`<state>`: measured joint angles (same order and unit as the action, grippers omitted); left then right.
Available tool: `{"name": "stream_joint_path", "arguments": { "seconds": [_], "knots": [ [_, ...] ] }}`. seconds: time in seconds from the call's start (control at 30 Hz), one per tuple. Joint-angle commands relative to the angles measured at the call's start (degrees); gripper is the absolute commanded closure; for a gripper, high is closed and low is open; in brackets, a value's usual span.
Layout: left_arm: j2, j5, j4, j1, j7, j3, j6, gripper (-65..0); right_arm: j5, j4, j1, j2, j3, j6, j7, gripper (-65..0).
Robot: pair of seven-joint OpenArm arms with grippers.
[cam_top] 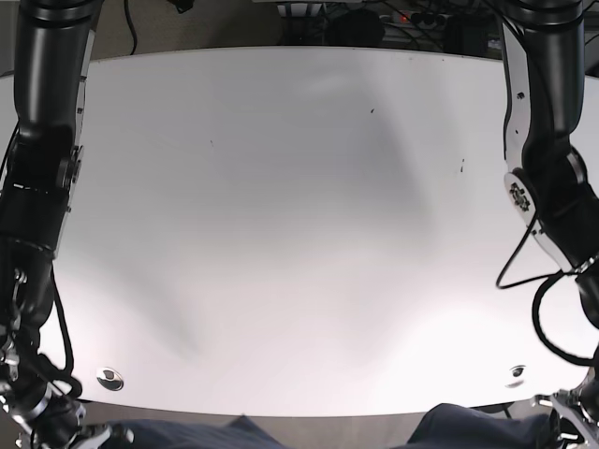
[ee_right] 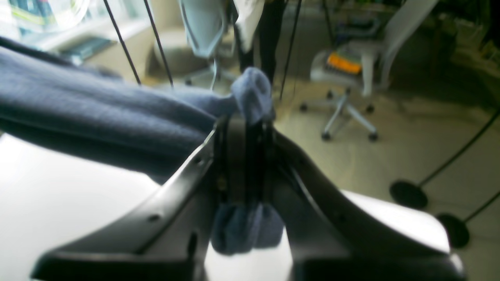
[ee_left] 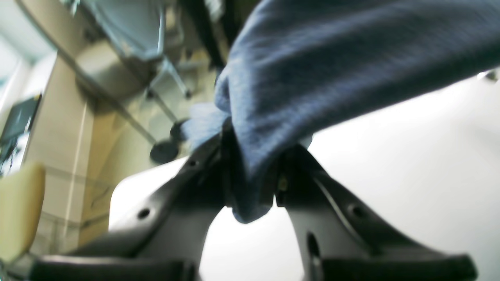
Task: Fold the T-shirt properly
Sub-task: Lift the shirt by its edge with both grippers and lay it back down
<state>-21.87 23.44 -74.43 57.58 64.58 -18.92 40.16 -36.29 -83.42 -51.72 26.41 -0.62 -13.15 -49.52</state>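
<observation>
Both grippers clamped on blue T-shirt (ee_left: 332, 66): L gripper (ee_left: 250, 183) and R gripper (ee_right: 246, 164) each pinch a bunched edge, fabric held above near edge of white table (cam_top: 299, 215).

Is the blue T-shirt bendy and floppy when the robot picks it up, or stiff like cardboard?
Probably floppy: the T-shirt bunches into soft folds where the left end effector pinches it. It likely sags too, since it droops between that and the right end effector. It looks light, held only by pinched bits.
</observation>
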Motion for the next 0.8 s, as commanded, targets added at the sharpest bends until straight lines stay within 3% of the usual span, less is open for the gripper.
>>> {"name": "stream_joint_path", "arguments": {
  "seconds": [0.03, 0.13, 0.23, 0.3, 0.43, 0.53, 0.6, 0.73, 0.8],
  "knots": [
    [-0.7, -0.1, -2.4, -3.7, -1.1, -0.2, -0.2, -2.5, 1.0, -3.7, 4.8, 1.1, 2.7, 0.53, 1.1, -1.7],
    [-2.3, -0.1, -4.4, -13.9, -1.1, -0.2, -0.2, -2.5, 1.2, -7.4, 18.7, 0.5, 8.5, -0.52, 1.2, -1.7],
    [-2.4, -0.4, -5.6, -27.7, -2.6, -0.2, -0.2, -2.5, 1.5, -9.0, 37.5, -2.9, 14.4, -2.63, 5.0, -1.7],
    [-2.4, -0.2, -6.0, -36.4, -4.8, -0.2, -0.2, -2.5, 1.5, -8.9, 47.4, -3.8, 15.8, -4.04, 8.7, -1.7],
    [-2.3, -0.1, -9.6, -50.9, -8.2, -0.3, -0.2, -3.5, 1.4, -9.3, 64.3, -5.9, 15.9, -4.39, 15.3, -1.7],
    [-1.9, 0.1, -17.0, -59.4, -8.1, -0.5, -0.2, -14.9, 1.1, -9.4, 71.0, -6.8, 16.7, -4.39, 15.6, -1.7],
    [-0.2, 1.9, -23.5, -64.2, -7.2, -3.3, -0.2, -18.6, 1.4, -10.9, 74.5, -9.1, 19.1, -4.48, 15.6, -1.7],
    [0.3, 6.2, -29.6, -67.6, 2.0, -8.7, -0.2, -31.2, 1.2, -13.2, 78.2, -9.8, 19.7, -4.48, 15.4, -1.7],
    [0.3, 8.6, -31.4, -71.0, 3.6, -13.2, -0.2, -38.2, 1.2, -13.9, 79.9, -9.8, 19.7, -4.48, 15.4, -1.9]
  ]
}}
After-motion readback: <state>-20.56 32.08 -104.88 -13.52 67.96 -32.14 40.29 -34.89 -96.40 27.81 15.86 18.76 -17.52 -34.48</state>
